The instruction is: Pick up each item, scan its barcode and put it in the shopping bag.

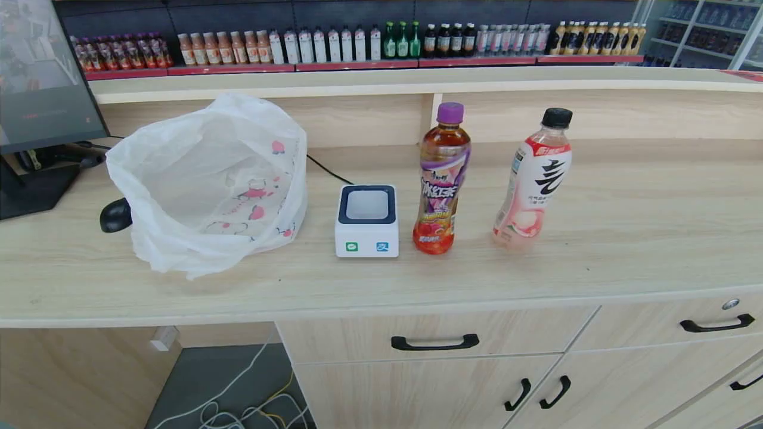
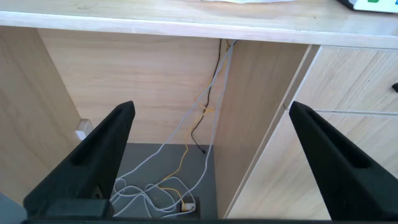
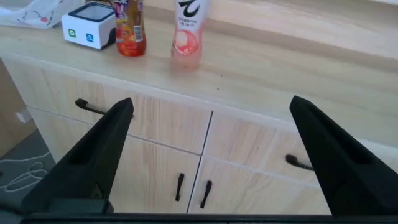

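Scanner (image 1: 366, 221) sits between shopping bag (image 1: 202, 179) and purple-capped bottle (image 1: 442, 179), black-capped bottle (image 1: 533, 179) farther right; I see left gripper (image 2: 211, 112) and right gripper (image 3: 211, 106) spread wide, empty.

Behind shopping bag (image 1: 161, 244), mouse (image 1: 114, 215) half hidden; monitor (image 1: 42, 71) cut by edge.

The left gripper (image 2: 210, 165) is pointing forward, its two black fingers (image 2: 93, 162) spread wide apart with nothing between them. The right gripper (image 3: 210, 160) is also pointing forward, its fingers (image 3: 336, 155) spread equally wide and clamping nothing. The right pair is sitting higher than the left, side by side.
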